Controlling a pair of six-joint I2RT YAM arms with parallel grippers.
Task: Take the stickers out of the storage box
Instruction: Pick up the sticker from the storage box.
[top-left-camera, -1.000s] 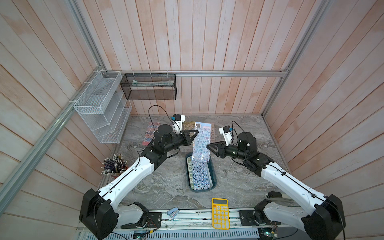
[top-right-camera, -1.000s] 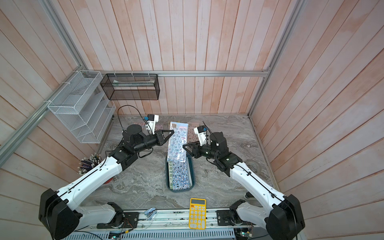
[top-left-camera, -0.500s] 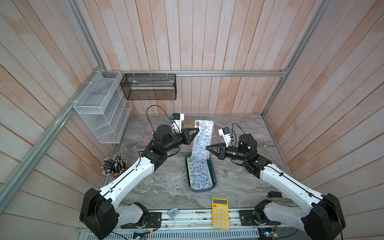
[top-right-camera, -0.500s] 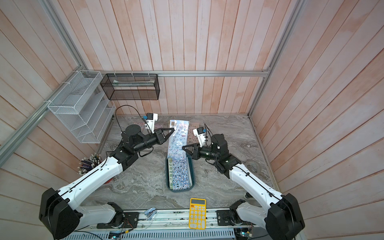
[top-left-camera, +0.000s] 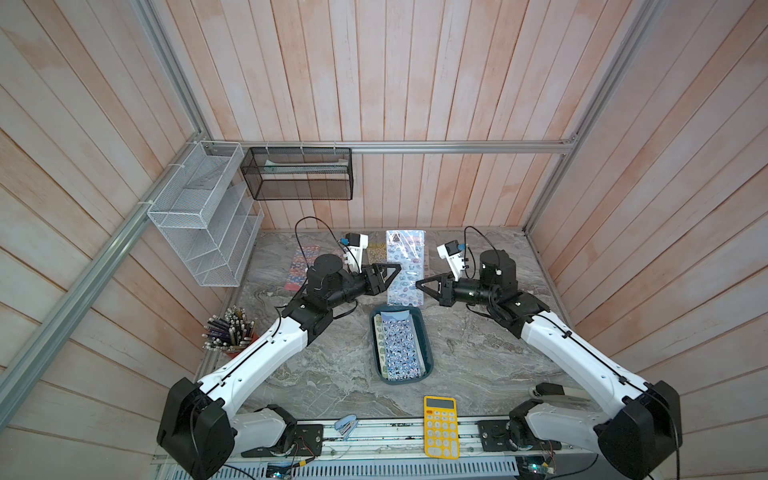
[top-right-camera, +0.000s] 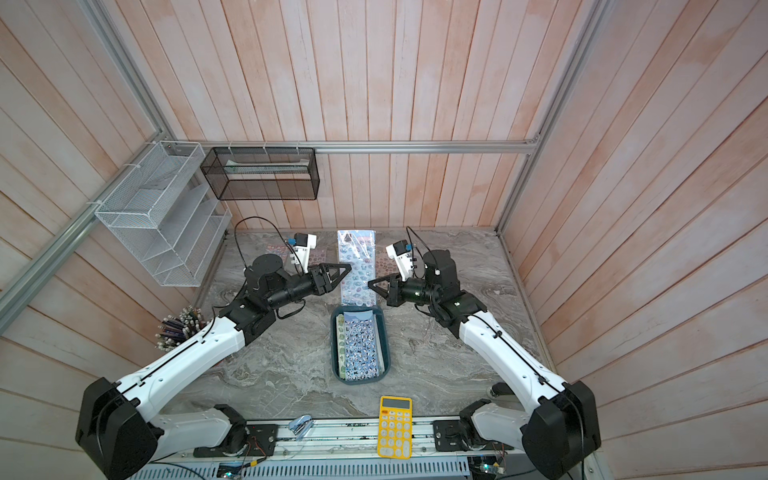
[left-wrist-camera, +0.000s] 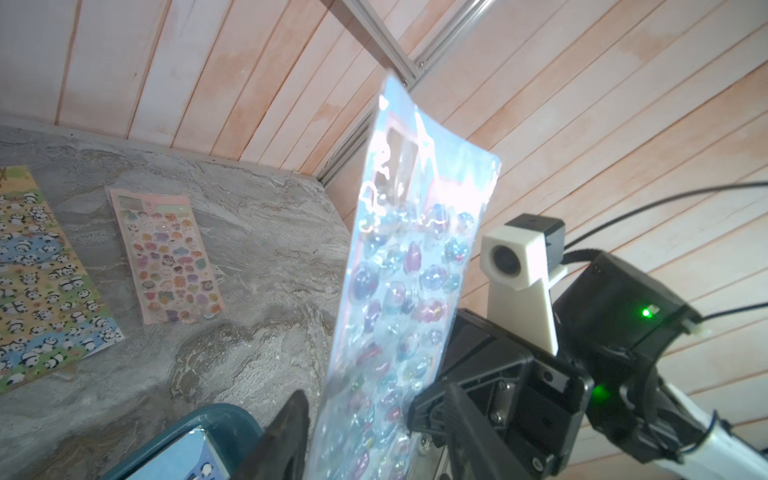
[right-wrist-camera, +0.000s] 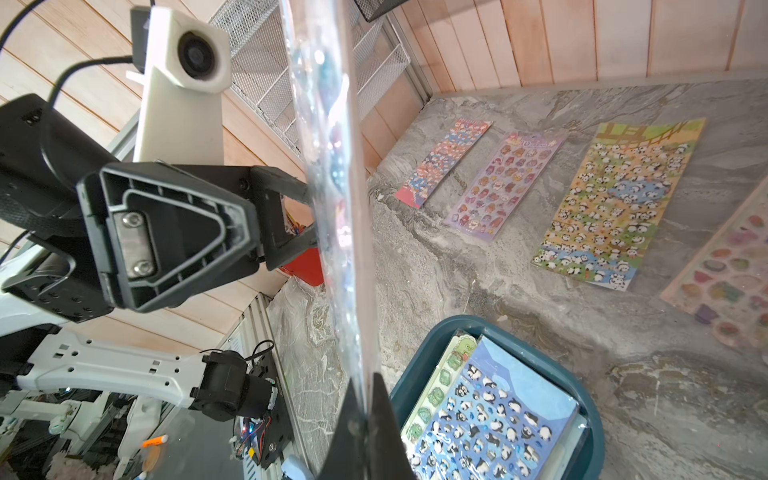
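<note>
A glossy blue sticker sheet (top-left-camera: 405, 270) (left-wrist-camera: 407, 291) hangs upright above the far end of the storage box (top-left-camera: 428, 357), a dark teal tray. My right gripper (top-left-camera: 417, 284) (right-wrist-camera: 365, 399) is shut on the sheet's edge. My left gripper (top-left-camera: 397, 270) (right-wrist-camera: 305, 218) is open, its fingers apart on either side of the sheet's opposite edge; both fingers show in the left wrist view. More stickers lie in the box, a penguin sheet (right-wrist-camera: 490, 419) on top. Red-blue (right-wrist-camera: 442, 162), lilac (right-wrist-camera: 505, 187), panda (right-wrist-camera: 615, 199) and pink (left-wrist-camera: 166, 257) sheets lie flat on the table behind.
A yellow calculator (top-left-camera: 441, 426) and a small stapler (top-left-camera: 347, 424) lie at the front edge. A cup of pens (top-left-camera: 230, 332) stands at the left. A white wire rack (top-left-camera: 203, 220) and a black mesh basket (top-left-camera: 297, 174) hang on the walls.
My right gripper has closed on the hanging sheet's edge. My left gripper, which was shut on the sheet, has opened. The sheet now hangs a little farther back.
</note>
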